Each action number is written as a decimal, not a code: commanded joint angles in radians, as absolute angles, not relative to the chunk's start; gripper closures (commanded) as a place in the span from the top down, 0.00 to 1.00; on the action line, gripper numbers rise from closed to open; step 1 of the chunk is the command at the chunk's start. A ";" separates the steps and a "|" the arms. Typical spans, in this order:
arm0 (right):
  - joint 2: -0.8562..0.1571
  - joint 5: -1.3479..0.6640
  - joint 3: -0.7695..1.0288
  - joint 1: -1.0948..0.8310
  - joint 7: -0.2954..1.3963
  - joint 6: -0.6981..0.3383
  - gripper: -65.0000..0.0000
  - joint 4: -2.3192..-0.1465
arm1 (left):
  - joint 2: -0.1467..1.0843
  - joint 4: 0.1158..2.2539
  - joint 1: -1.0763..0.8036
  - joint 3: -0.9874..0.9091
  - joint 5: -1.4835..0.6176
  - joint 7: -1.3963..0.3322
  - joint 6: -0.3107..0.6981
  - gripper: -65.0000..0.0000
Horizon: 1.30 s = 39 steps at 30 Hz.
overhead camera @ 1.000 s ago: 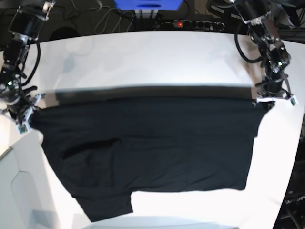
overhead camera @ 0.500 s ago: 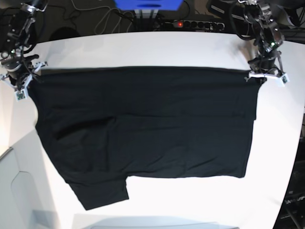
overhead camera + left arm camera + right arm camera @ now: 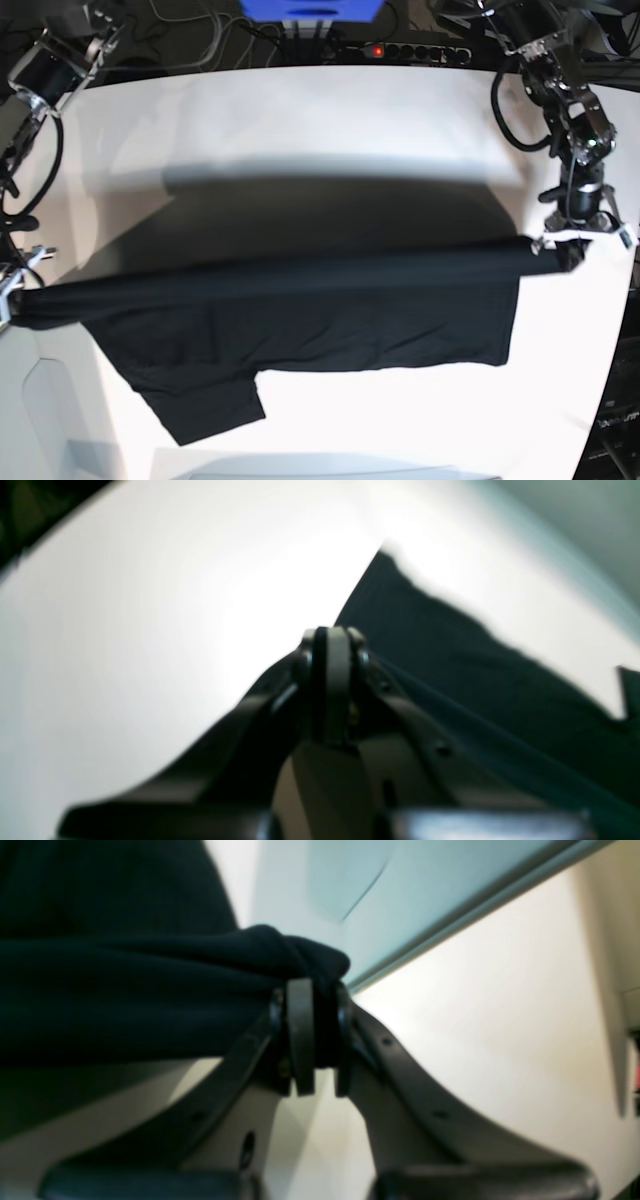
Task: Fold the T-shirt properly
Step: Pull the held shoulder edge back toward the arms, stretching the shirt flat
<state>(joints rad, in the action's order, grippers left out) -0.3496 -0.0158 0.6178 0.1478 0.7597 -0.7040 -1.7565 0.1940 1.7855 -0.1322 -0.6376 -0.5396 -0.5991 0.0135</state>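
The black T-shirt [image 3: 320, 310] hangs stretched between my two grippers, its held edge a taut line across the white table [image 3: 300, 120]. Its lower part and one sleeve [image 3: 210, 410] rest on the table near the front. On the base view's right, my left gripper [image 3: 567, 248] is shut on one corner. The left wrist view shows its closed gripper [image 3: 332, 640] with cloth [image 3: 450, 645] trailing off to the right. At the far left edge, my right gripper [image 3: 12, 297] pinches the other corner. In the right wrist view a bunched fold [image 3: 125, 990] is clamped in that gripper [image 3: 315, 990].
A power strip [image 3: 400, 50] with a red light, cables and a blue object [image 3: 310, 10] lie beyond the table's back edge. The raised cloth casts a broad shadow [image 3: 330, 210] on the table. A pale panel [image 3: 50, 400] borders the front left.
Both grippers have carried the held edge from the back of the table toward the front and lifted it. The shirt now spans less of the table, and a shadow shows behind it.
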 commanded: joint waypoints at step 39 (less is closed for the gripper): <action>-0.266 0.001 0.668 -0.426 0.745 -0.698 0.00 -1.778 | 0.119 1.730 -0.562 -0.725 -0.527 -0.561 0.007 0.00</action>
<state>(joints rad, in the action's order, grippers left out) -0.2489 -0.0078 0.6579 -0.4240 0.7559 -0.7059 -1.7618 0.1051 1.7096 -0.5541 -0.7158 -0.5297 -0.5873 0.0074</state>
